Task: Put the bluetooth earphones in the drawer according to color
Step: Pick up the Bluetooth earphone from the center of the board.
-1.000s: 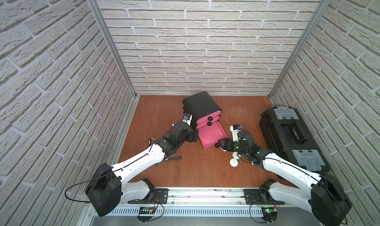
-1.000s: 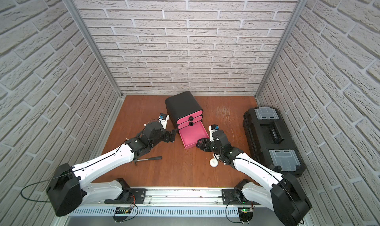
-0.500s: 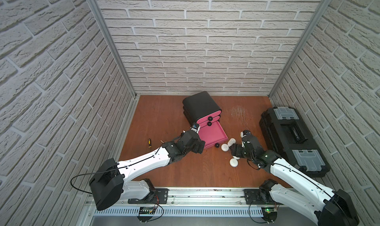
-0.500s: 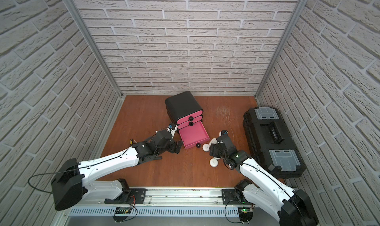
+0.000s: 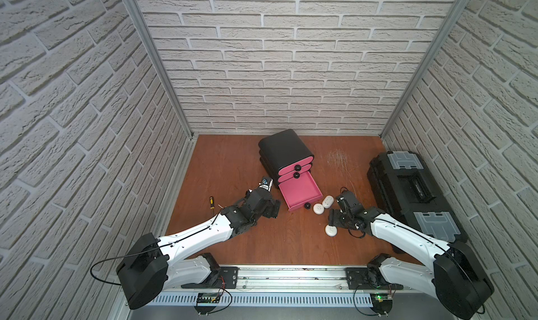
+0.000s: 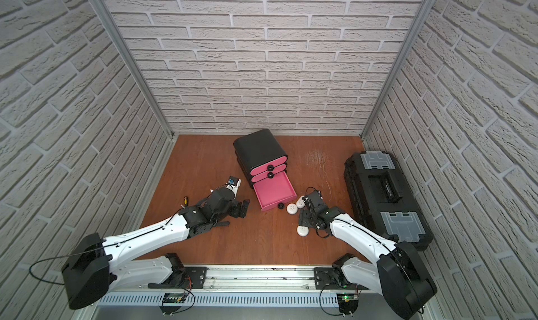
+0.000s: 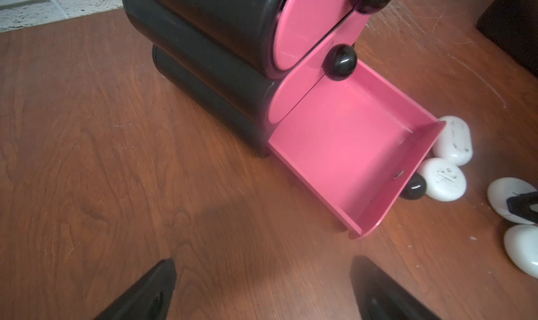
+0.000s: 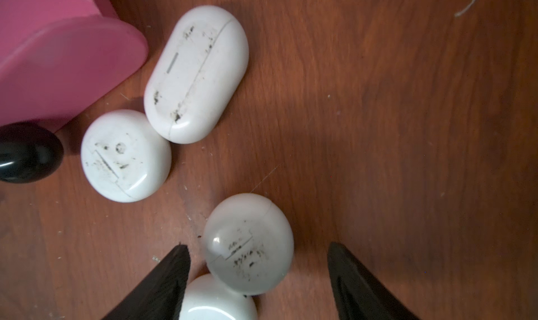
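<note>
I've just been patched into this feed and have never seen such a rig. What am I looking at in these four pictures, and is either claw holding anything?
Two white robot arms are fixed to a rail at the near edge; each ends in a two-fingered claw. Two pictures look down from overhead and nearly match; the other two come from cameras on the wrists. On the wooden table stand a black cabinet with its bottom pink drawer pulled out and empty, and a black toolbox. Four white earphone cases lie by the drawer's front. The left gripper is open over bare wood. The right gripper is open astride one case, not gripping it.
</note>
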Available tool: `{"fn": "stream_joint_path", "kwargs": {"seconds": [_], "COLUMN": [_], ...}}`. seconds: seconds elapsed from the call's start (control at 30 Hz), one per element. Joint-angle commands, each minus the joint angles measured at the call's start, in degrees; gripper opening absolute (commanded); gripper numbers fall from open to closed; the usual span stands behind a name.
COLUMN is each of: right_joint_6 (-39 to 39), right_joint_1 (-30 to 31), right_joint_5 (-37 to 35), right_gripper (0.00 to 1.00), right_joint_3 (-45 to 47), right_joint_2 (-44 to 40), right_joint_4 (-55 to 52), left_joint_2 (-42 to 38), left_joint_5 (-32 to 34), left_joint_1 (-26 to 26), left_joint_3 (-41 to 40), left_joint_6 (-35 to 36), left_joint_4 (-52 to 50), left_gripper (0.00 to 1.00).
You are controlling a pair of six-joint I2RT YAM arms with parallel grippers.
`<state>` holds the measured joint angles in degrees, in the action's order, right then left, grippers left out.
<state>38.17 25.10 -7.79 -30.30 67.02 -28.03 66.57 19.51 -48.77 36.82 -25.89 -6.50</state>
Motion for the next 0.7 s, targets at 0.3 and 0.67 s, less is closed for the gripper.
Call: {"fn": "stream_joint_path", "kwargs": {"seconds": [0.3,0.67], "right_joint_6": [1.3,1.5], "right_joint_1": [-0.4,-0.3], "right_joint_5": [0.9,0.3], "right_gripper": [0.75,0.51], "right_joint_3": [-4.6,-5.4], "right_joint_2": [9.1,9.6], "right_joint_4": [1.2,0.0], "left_joint_2": [-5.8,-6.8], "left_joint_5": [0.8,1.1], "left_joint_1": [0.9,1.0], "left_joint_3": [-0.6,-0.8], "left_joint_6": [1.8,1.9], "left_joint_4": [0.4,-0.1], "left_gripper": [0.98,0.98]}}
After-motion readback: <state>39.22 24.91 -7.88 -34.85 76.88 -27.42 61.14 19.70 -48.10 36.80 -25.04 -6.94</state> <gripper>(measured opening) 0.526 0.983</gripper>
